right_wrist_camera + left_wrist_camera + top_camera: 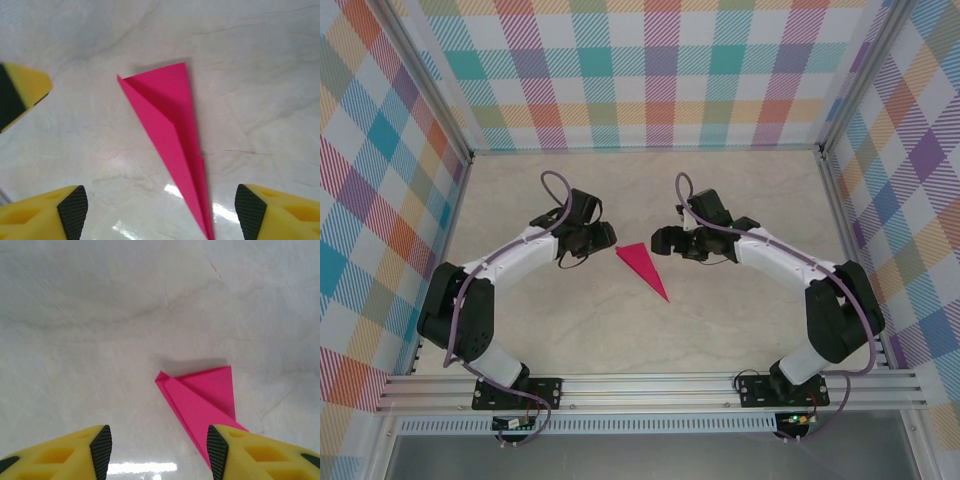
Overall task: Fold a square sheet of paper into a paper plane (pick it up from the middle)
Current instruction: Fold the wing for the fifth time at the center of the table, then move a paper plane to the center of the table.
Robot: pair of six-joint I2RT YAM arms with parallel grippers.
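1. Where things are: the paper plane (642,270) lies flat around the middle of the table (570,330). Its wide tail is toward the far edge and its tip points at the near edge, a bit to the right. To me it looks folded already.
2. The left gripper (604,235) is spread wide with nothing in it, sitting just beside the tail. From its own wrist cam (159,445) one finger overlaps the paper's edge, but I can't tell if it's actually touching.
3. The right gripper (663,241) is also spread and empty, on the other side of the tail. In its wrist view (160,205) the plane runs slanting down to the right, its tip between the fingers.
4. My guesses at what could go wrong:
   - Thin paper lying flat on a smooth, glossy top is hard to get a finger under, so a pinch could just skate it away.
   - A finger dragging across the top flap could lift it open or add a stray crease.
   - Both grippers are close to the same end, so if they both close in they could bump each other or crumple the tail.
5. Writing and brands: I can't read any. The paper is plain, the table is bare, and the plaid walls (660,70) are just pattern.
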